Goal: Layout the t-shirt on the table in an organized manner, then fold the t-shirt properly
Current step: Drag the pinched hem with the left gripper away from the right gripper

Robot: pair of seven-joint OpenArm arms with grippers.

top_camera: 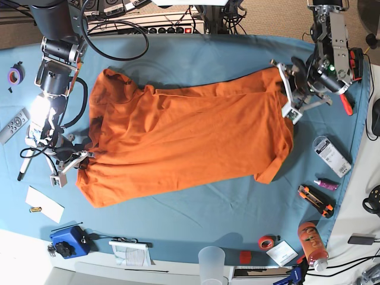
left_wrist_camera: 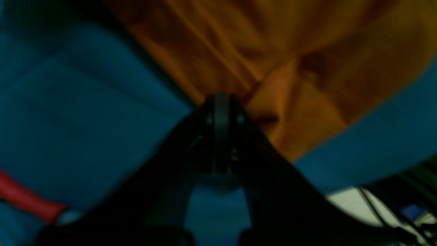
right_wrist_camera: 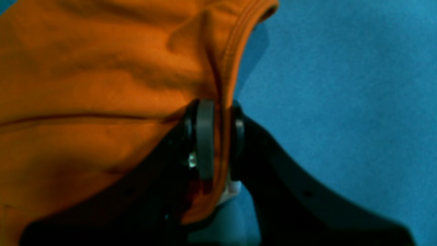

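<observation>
We saw the shirt [top_camera: 190, 139] stretched across the desk [top_camera: 196, 219], each end pinched in closed jaws, left and right.

No readable text, labels, brands or numbers in any view

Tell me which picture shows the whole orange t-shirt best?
The base view. It shows the whole t-shirt spread across the table, pinched at both ends. The left wrist view shows a blurry, dark part of the t-shirt at the left gripper; the right wrist view shows only a hemmed edge caught in the right gripper.
</observation>
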